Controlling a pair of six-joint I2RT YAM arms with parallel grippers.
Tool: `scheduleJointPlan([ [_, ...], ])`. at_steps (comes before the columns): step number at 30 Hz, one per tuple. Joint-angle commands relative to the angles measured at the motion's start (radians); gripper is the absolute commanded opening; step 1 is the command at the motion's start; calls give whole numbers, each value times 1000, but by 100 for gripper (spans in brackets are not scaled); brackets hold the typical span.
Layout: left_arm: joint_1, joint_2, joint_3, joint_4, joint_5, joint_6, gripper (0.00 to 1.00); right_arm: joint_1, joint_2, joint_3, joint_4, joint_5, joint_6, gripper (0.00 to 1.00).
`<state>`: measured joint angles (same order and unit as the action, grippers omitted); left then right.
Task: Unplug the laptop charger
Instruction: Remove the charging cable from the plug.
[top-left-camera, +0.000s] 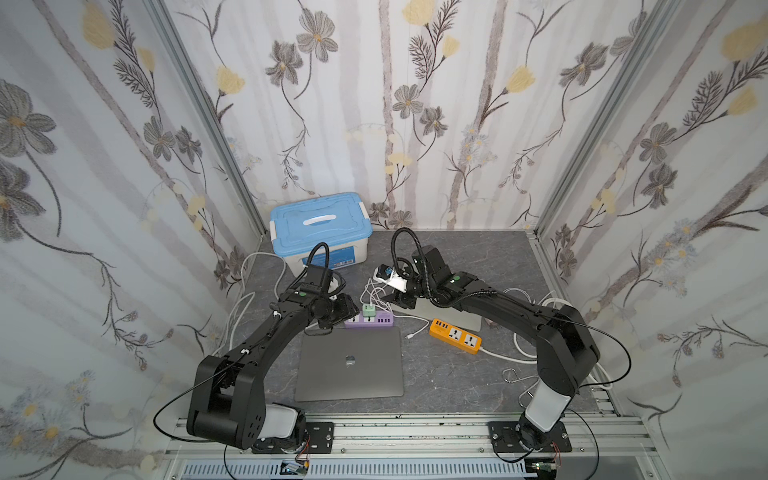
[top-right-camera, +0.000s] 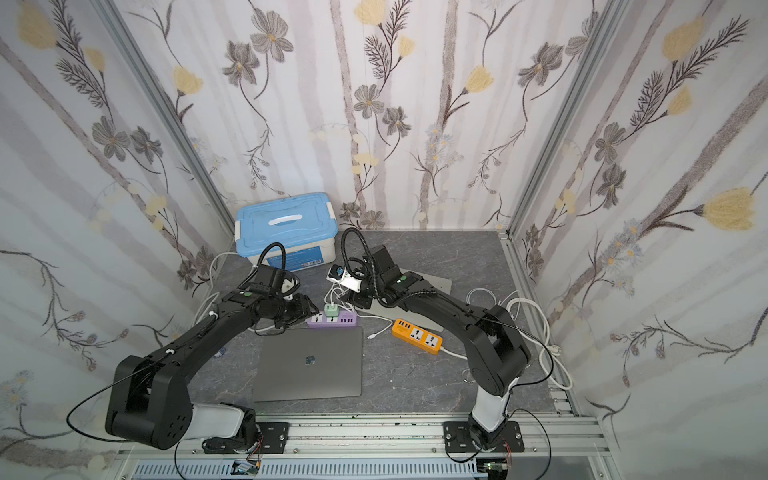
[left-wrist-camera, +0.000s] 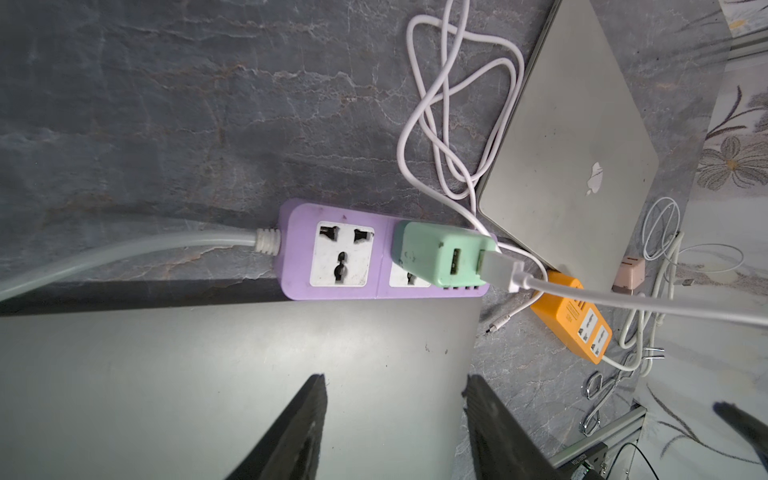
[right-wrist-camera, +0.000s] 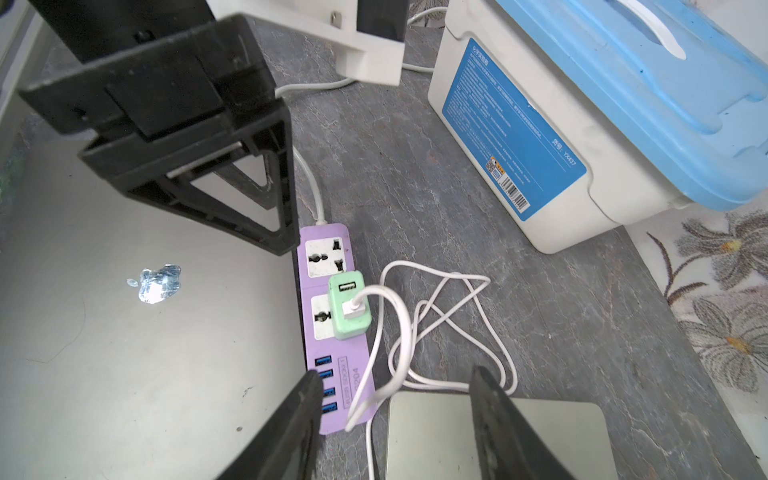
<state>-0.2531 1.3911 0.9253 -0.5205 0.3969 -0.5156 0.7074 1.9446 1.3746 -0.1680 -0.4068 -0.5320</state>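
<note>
A mint-green charger (top-left-camera: 368, 310) (left-wrist-camera: 440, 257) (right-wrist-camera: 349, 305) is plugged into a purple power strip (top-left-camera: 376, 322) (left-wrist-camera: 297, 249) (right-wrist-camera: 361, 374). Its white cable (left-wrist-camera: 440, 104) (right-wrist-camera: 440, 316) lies in loops beside the strip, and its free end (top-left-camera: 409, 336) rests on the table. A closed grey laptop (top-left-camera: 349, 365) (left-wrist-camera: 249, 374) lies in front of the strip. My left gripper (top-left-camera: 345, 311) (left-wrist-camera: 392, 378) hovers open at the strip's left end, over the laptop's rear edge. My right gripper (top-left-camera: 388, 300) (right-wrist-camera: 395, 372) is open above the strip's USB end, with the cable below its fingers.
A second closed laptop (left-wrist-camera: 573, 145) (right-wrist-camera: 436, 436) lies under my right arm. An orange power strip (top-left-camera: 456, 336) sits right of the cable end. A blue-lidded white box (top-left-camera: 320, 228) stands at the back left. More white cables (top-left-camera: 523, 353) and a wire hook (top-left-camera: 513, 376) lie at the right.
</note>
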Motion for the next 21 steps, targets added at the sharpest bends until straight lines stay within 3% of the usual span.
scheduleJointPlan([
  [1,2,19,10,29,8,17,57,0,35,40,20,-66,-13,57],
  [21,2,162,67,111,26,11,56,0,172,165,-69,-135,-51,58],
])
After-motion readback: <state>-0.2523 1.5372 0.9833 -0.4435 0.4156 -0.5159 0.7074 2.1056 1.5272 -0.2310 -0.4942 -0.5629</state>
